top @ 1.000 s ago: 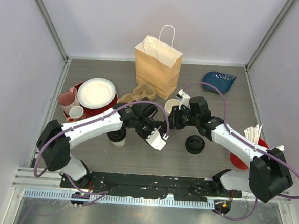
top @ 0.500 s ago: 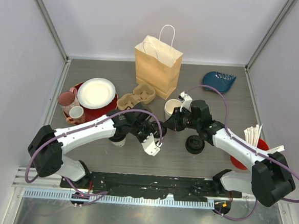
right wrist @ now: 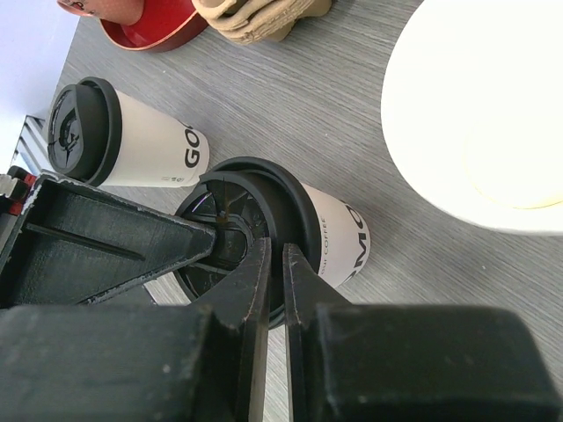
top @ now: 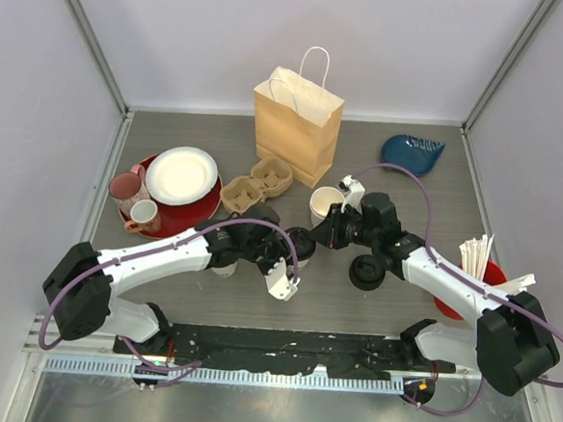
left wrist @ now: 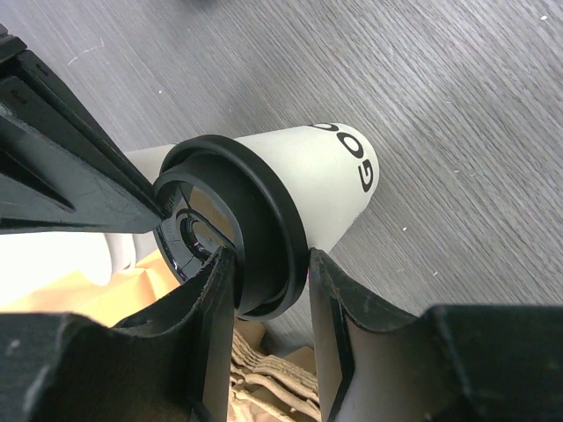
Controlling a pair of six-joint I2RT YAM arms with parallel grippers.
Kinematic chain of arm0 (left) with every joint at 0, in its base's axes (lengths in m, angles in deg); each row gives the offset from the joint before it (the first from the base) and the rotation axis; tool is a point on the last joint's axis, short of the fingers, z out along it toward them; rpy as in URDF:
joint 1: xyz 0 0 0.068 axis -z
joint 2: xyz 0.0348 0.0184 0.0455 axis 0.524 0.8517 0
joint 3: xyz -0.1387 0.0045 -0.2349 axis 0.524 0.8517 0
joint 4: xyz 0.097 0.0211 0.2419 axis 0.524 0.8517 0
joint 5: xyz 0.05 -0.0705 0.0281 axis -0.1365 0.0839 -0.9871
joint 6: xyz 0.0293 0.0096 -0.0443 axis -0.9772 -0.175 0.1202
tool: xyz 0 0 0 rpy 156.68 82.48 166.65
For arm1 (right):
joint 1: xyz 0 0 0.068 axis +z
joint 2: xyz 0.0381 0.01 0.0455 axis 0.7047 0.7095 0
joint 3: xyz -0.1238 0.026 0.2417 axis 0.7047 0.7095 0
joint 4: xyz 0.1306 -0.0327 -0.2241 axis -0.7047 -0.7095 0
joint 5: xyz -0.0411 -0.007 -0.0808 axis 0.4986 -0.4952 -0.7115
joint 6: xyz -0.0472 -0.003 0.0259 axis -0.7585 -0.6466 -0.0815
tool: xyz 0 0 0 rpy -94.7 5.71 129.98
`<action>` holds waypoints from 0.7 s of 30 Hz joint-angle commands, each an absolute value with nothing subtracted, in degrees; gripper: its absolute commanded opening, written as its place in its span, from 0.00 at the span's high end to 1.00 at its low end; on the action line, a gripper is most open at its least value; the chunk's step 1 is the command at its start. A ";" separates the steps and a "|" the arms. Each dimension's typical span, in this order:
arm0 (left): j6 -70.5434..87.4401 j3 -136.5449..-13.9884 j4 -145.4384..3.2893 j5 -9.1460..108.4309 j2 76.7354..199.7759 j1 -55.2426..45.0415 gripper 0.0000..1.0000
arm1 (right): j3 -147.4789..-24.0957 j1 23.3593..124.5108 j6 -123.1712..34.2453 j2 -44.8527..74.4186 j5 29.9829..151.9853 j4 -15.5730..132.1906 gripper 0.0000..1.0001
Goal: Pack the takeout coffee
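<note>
Grey wood-grain table (top: 200, 138), white walls on three sides. Lidded cup (top: 301, 239) near table centre, black lid facing up.

Left gripper (top: 295, 254) is at it from 8 o'clock. In the left wrist view both fingers (left wrist: 207, 308) press the lid's rim from opposite sides, clamped on the cup.

Right gripper (top: 316, 236) is at it from 3 o'clock. In its own wrist view the fingertips (right wrist: 255, 290) pinch the lid's edge, almost together.

Second lidded cup (right wrist: 132, 141) at 8 o'clock of the first, standing apart, partly under the left arm in the top view.

From the gripped cup:
- brown paper bag (top: 297, 130) at 12
- cardboard cup carrier (top: 257, 182) at 11
- open white cup (top: 324, 206) at 1
- stack of black lids (top: 366, 272) at 4
</note>
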State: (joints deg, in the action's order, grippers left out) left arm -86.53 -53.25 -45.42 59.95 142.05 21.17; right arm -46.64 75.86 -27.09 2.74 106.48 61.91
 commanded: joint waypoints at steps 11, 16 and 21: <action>-82.32 -42.48 -33.37 60.28 147.14 21.75 0.62 | -43.82 76.71 -28.07 2.52 105.05 55.92 0.95; -78.64 -44.57 -35.48 60.80 145.73 21.84 0.61 | -44.08 76.80 -27.90 2.35 104.88 55.74 0.95; -76.61 -49.59 -34.69 61.60 143.10 21.84 0.49 | -45.66 77.06 -28.51 1.03 103.38 53.99 0.95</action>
State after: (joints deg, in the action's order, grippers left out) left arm -82.90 -50.91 -50.86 59.99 140.47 21.39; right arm -45.94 75.97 -27.11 1.73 104.84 62.24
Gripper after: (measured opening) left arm 0.456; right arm 0.125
